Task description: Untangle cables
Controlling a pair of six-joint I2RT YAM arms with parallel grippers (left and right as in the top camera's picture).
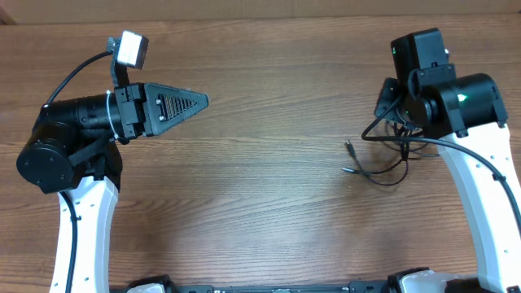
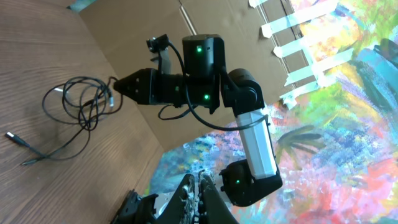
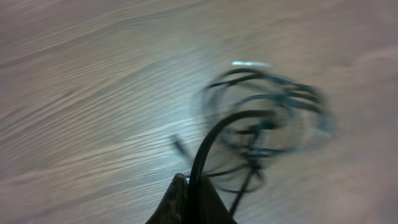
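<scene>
The cables (image 1: 389,140) are thin black cords hanging in a loose tangle from my right gripper, above the wooden table at the right, two plug ends (image 1: 348,149) trailing left. In the left wrist view the coil (image 2: 94,106) lies beside the tip of my right gripper (image 2: 118,86). The right wrist view is blurred; my right gripper (image 3: 193,186) is shut on one black strand that runs from between its fingers toward the coil (image 3: 267,124). My left gripper (image 1: 203,101) is shut and empty, held above the table at the left and pointing right, far from the cables. Its closed fingers (image 2: 208,186) show at the bottom edge.
Bare wooden table (image 1: 260,187) lies between the two arms. A cardboard wall (image 2: 205,18) stands along the far edge, with a colourful painted wall (image 2: 336,124) beyond. The right arm's own thick black wire (image 1: 472,155) runs along its white link.
</scene>
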